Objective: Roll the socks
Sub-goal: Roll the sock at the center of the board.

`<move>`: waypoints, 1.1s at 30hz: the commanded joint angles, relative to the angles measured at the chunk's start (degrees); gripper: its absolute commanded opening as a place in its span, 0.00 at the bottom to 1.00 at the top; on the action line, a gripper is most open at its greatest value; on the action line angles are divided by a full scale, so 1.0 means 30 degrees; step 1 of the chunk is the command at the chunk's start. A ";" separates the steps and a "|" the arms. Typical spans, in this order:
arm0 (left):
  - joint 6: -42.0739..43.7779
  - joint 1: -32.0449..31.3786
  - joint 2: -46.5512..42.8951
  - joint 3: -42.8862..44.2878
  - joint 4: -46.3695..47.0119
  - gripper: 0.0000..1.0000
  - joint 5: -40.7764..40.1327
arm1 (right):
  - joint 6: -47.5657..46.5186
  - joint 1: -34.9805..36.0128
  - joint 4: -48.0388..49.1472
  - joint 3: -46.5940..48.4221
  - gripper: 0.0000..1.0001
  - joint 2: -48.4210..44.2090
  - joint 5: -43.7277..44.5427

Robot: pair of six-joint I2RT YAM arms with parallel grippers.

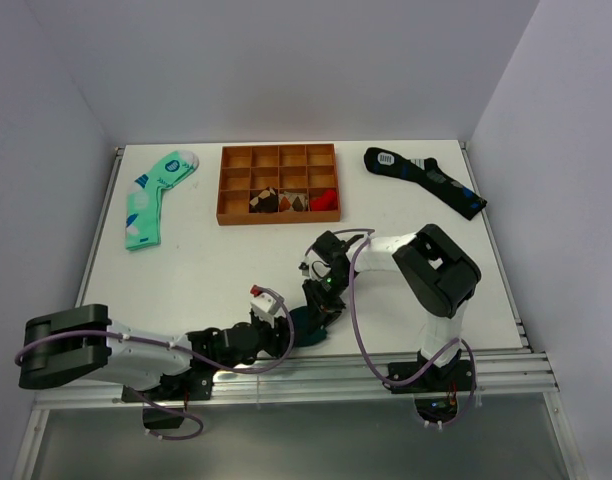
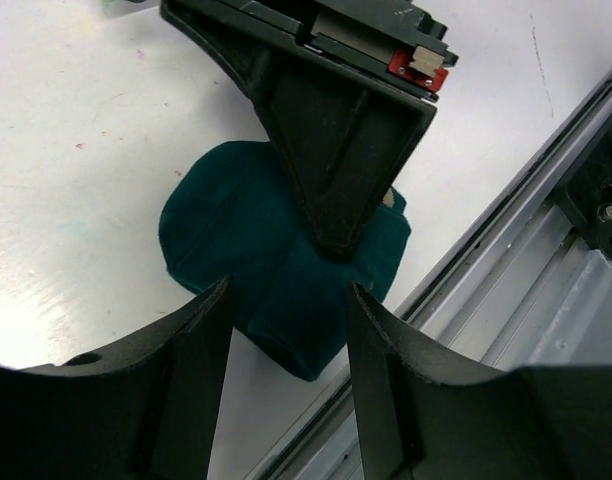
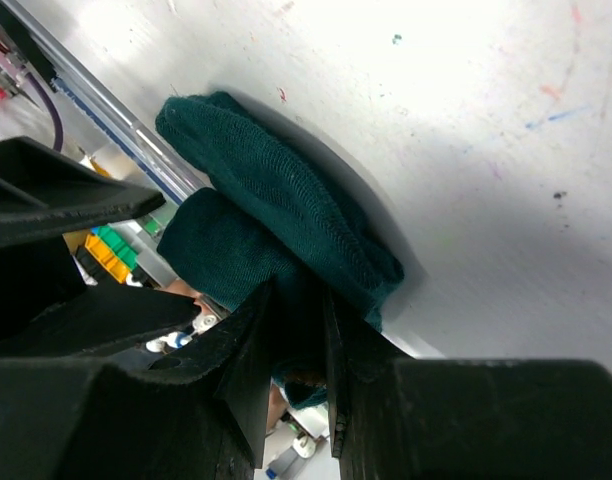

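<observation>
The dark teal-green socks (image 1: pixel 308 326) lie bunched in a rolled bundle near the table's front edge. They also show in the left wrist view (image 2: pixel 236 225) and the right wrist view (image 3: pixel 276 200). My right gripper (image 3: pixel 298 330) is shut on a fold of the socks, pressing down from above; it also shows in the top view (image 1: pixel 322 300). My left gripper (image 2: pixel 286 300) is open just left of the bundle, its fingers (image 2: pixel 191 360) either side of the sock's near end, not touching. The cartoon figure is hidden.
An orange compartment tray (image 1: pixel 279 183) with small items stands at the back middle. A mint-green patterned sock (image 1: pixel 153 195) lies at back left, a black sock with blue patches (image 1: pixel 426 178) at back right. The metal front rail (image 2: pixel 506 250) runs right beside the bundle.
</observation>
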 commanded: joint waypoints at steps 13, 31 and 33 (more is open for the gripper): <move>-0.0140 -0.1474 0.1041 0.1368 -0.0413 0.52 -0.1714 | -0.1353 -0.0065 -0.1371 0.0091 0.13 0.0806 0.4127; -0.0140 -0.1445 0.2416 0.2217 -0.0943 0.51 -0.1042 | -0.1354 -0.0065 -0.1635 0.0061 0.13 0.0514 0.4361; -0.0170 -0.1474 0.2651 0.2305 -0.0914 0.51 -0.1042 | -0.1325 -0.0065 -0.1547 0.0032 0.13 0.0543 0.4303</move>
